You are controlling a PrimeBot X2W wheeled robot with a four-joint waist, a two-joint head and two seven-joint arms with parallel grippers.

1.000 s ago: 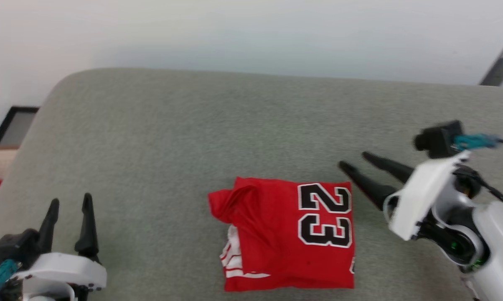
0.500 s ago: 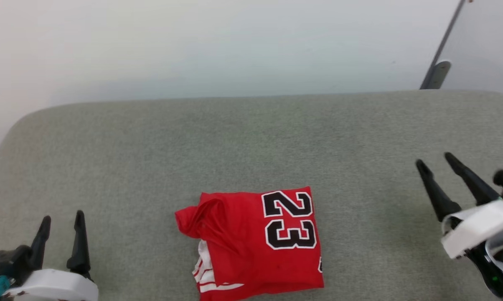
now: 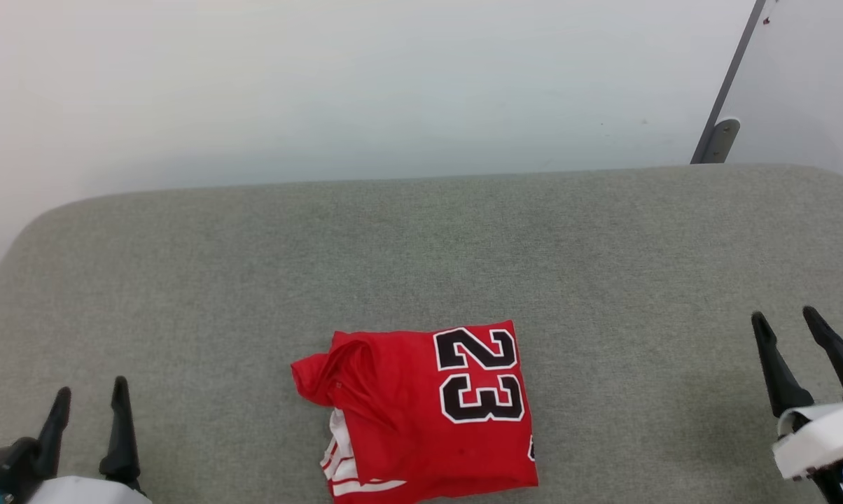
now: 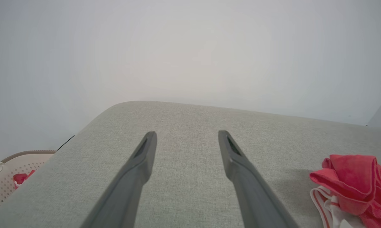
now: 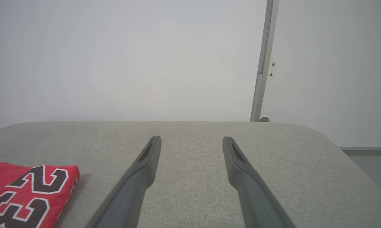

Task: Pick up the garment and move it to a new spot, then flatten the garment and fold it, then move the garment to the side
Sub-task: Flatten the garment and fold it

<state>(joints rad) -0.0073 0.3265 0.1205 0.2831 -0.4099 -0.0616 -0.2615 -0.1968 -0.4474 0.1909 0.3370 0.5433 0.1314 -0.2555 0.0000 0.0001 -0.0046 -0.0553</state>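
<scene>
Black tapered fingers of the left gripper (image 3: 91, 388) stood spread and empty, well to the left of the garment (image 3: 421, 413), aimed at the far wall (image 3: 323, 84). The right gripper (image 3: 784, 316) gaped the same way, holding nothing, well to the garment's right and tilted slightly toward it. The garment, a red jersey, lay folded into a rough square with its black "23" facing up and a striped white sleeve showing at its left edge, on a grey-green fabric-covered table top. A grey door frame (image 3: 726, 91) rose beyond the garment, to its right.
</scene>
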